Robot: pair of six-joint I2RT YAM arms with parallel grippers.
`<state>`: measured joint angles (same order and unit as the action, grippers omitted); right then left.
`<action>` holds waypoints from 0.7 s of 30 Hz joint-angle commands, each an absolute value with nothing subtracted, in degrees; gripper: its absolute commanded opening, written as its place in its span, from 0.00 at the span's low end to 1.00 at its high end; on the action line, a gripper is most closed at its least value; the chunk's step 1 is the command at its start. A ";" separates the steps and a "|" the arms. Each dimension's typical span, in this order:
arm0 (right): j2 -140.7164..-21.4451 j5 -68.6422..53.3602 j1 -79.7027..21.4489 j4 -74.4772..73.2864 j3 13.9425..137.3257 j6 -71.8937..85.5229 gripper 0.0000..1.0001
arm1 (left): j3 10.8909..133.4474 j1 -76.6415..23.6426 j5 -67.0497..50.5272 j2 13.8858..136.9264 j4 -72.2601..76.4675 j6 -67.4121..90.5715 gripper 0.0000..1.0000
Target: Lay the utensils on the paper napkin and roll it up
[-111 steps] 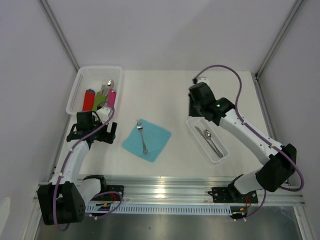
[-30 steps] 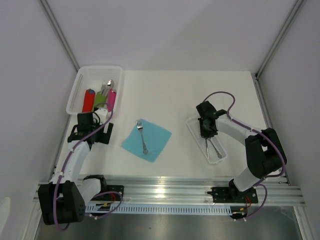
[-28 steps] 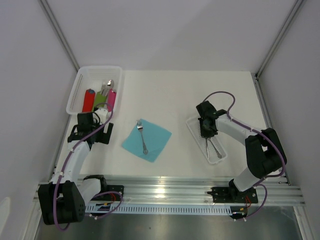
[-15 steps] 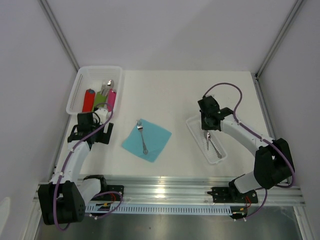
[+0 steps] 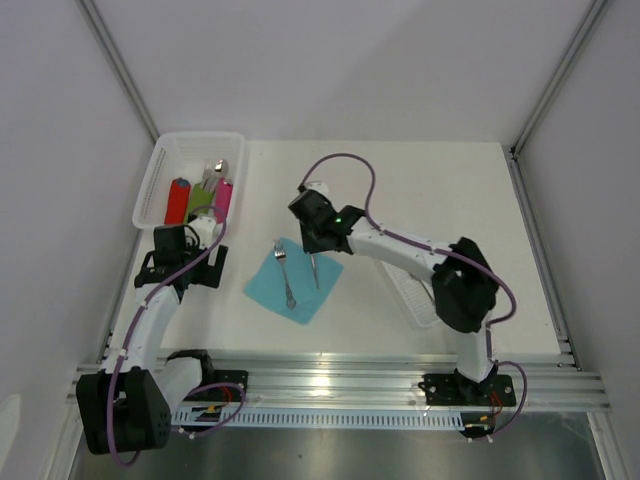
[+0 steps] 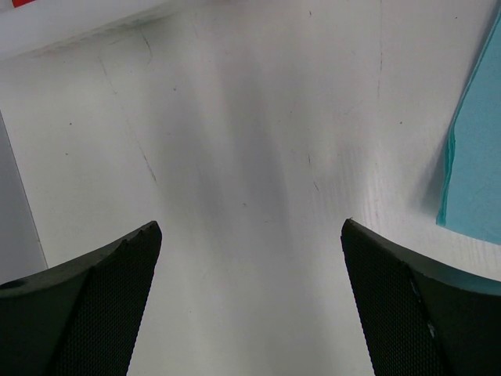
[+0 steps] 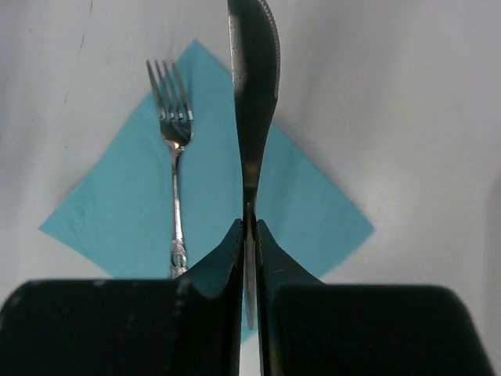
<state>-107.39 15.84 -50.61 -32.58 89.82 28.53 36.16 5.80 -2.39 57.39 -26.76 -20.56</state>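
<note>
One knife (image 7: 252, 94) pinched in right gripper (image 7: 249, 232), blade projecting ahead, parallel to fork (image 7: 174, 180) lying left of claw; paper napkin (image 7: 313, 211) directly beneath. Left gripper (image 6: 250, 227) spread, napkin edge at its right

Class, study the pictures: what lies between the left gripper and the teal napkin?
Only bare white table. The left wrist view shows it running from the left gripper to the edge of the paper napkin.
</note>
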 commanded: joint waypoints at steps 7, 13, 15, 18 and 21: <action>-123.48 8.53 -53.79 -36.65 103.53 34.45 0.00 | 34.45 6.24 -5.36 56.42 -23.64 -20.83 1.00; -127.53 7.91 -54.23 -38.93 108.01 34.98 0.00 | 34.10 6.24 -6.15 56.69 -23.20 -20.83 1.00; -127.97 7.47 -54.14 -38.76 108.46 35.42 0.00 | 33.93 6.24 -6.24 56.60 -23.20 -20.92 0.99; -127.88 7.03 -54.23 -38.41 108.89 35.94 0.00 | 33.84 6.24 -6.24 56.51 -23.12 -20.92 0.99; -128.32 6.94 -54.23 -38.58 108.81 35.86 0.00 | 33.75 6.24 -6.15 56.51 -23.03 -21.01 1.00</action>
<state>-127.20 7.42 -53.93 -37.95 106.41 34.57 34.17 5.82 -4.93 56.62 -24.51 -20.58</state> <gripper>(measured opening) 0.073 0.994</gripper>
